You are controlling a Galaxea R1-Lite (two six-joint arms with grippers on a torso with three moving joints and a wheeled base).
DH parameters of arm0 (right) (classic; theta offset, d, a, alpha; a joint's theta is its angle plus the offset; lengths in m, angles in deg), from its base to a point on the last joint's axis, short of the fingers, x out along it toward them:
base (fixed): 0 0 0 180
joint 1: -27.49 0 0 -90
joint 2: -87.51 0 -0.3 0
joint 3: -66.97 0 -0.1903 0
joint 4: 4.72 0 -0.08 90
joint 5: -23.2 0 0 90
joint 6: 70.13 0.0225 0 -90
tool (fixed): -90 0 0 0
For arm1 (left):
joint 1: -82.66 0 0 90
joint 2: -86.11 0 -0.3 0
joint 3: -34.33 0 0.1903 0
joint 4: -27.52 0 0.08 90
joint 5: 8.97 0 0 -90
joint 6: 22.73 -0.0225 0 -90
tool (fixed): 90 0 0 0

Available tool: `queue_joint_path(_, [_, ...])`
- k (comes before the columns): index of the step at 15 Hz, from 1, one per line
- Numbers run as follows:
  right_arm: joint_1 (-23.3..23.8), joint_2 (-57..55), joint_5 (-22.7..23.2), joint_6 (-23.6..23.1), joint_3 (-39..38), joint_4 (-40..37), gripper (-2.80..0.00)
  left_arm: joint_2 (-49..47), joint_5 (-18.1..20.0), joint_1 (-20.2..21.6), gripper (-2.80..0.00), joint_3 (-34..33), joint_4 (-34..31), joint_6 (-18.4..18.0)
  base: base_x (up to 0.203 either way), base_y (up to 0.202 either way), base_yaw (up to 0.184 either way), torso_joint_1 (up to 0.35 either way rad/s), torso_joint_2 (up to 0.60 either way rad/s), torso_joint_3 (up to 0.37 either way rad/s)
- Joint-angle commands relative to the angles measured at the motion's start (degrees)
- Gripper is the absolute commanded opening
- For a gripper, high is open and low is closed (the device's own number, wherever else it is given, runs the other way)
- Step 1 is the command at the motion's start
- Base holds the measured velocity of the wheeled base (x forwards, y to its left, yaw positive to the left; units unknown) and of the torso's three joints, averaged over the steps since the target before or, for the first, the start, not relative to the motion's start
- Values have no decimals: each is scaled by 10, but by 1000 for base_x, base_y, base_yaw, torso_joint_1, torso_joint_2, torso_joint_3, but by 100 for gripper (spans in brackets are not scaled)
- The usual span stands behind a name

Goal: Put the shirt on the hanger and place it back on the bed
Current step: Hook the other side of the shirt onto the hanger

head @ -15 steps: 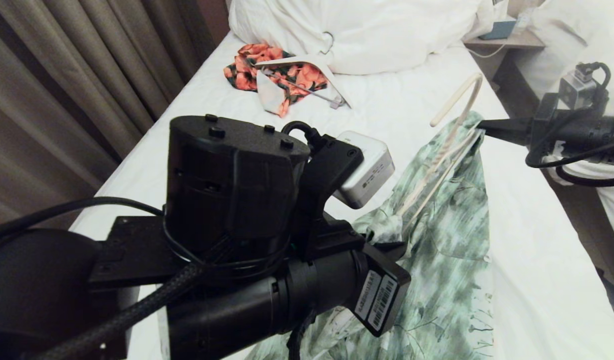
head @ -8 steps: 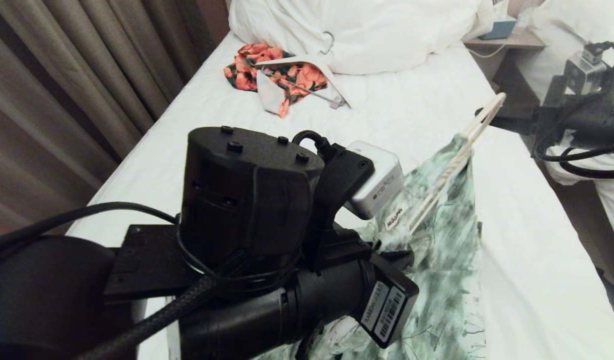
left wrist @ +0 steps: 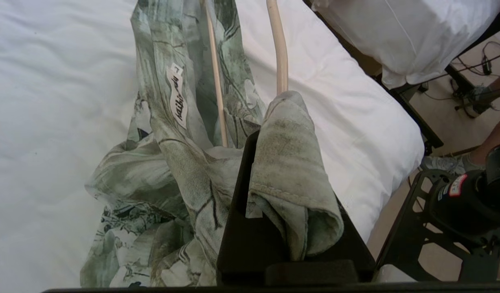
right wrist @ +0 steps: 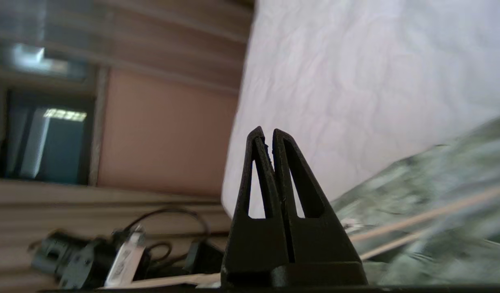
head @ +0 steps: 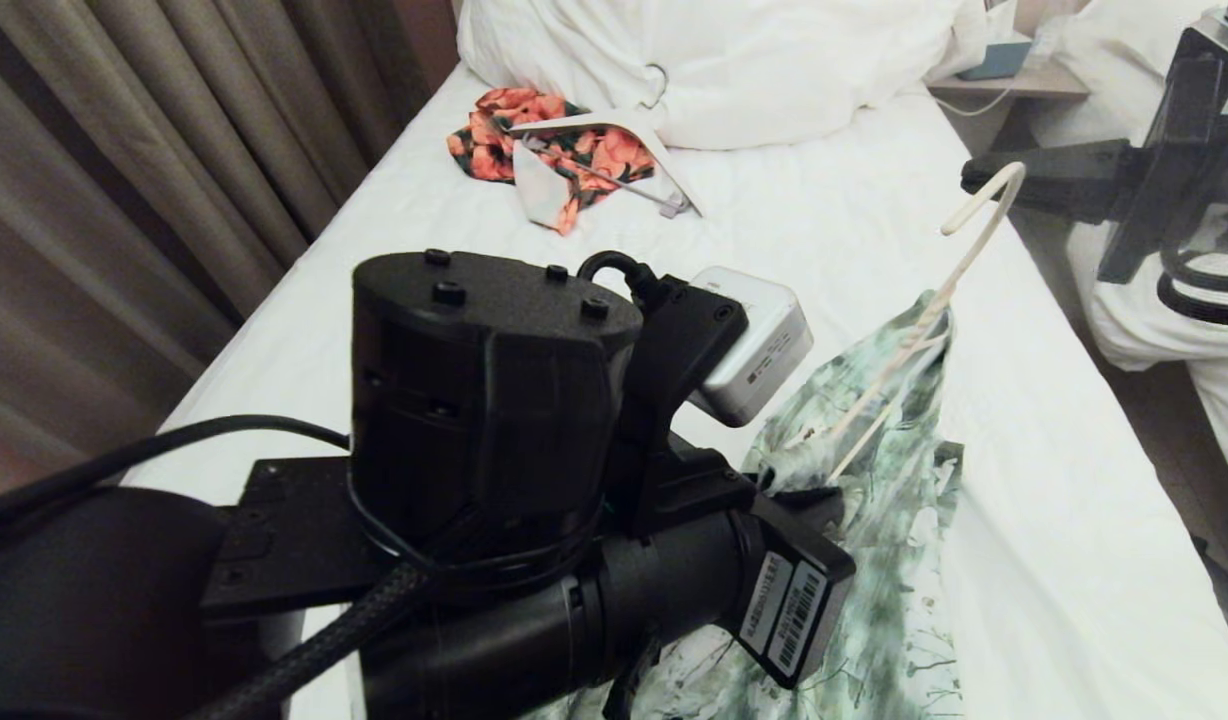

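- Head view: the left gripper (head: 789, 490) is clamped on a fold of the shirt (head: 884, 520), holding it raised above the bed (head: 774, 230). The hanger (head: 934, 310) is inside the shirt, its hook poking out at the top, free. The right gripper (head: 974, 180) sits near the hook, apart from it. An orange garment (head: 574, 150) lies far up the bed.
- Left wrist view: the left gripper (left wrist: 274, 162) pinches shirt (left wrist: 172, 162) cloth; the hanger (left wrist: 276, 49) rods run beside it.
- Right wrist view: the right gripper (right wrist: 268, 136) is closed and empty above the bed (right wrist: 356, 81).
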Motion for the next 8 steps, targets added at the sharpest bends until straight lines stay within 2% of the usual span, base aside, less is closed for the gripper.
queue_joint_path(1, [16, -3, -4, 2, 12, -18, -280, 1, -1, -1, -280, -1, 2, 2, 0, 0, 0, 0, 0, 0])
queue_joint_path(3, [37, -24, -10, -5, 70, -100, -280, 3, -1, -1, -280, -1, 2, 1, 0, 0, 0, 0, 0, 0])
queue_joint_path(5, [54, -60, -12, -21, 169, -218, -280, 4, -3, -1, -280, 0, 2, 1, 0, 0, 0, 0, 0, 0])
queue_joint_path(8, [66, -158, -30, -78, 343, -413, -280, 8, -4, -1, -280, 0, 2, 1, 0, 0, 0, 0, 0, 0])
